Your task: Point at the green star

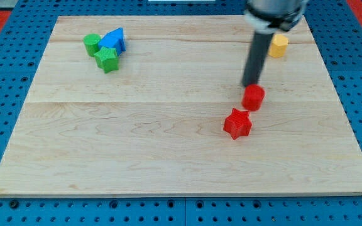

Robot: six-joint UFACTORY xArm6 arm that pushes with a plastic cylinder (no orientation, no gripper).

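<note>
The green star point(107, 59) lies at the view's upper left, touching a green round block point(92, 44) and a blue triangular block point(114, 40). My tip point(251, 85) is far to the right of the star, at the upper edge of a red round block point(253, 97). A red star point(237, 123) lies just below and left of that block.
A yellow block point(279, 45) lies at the view's upper right, partly beside the rod. The wooden board point(137, 150) rests on a blue perforated surface, with red matting at the top corners.
</note>
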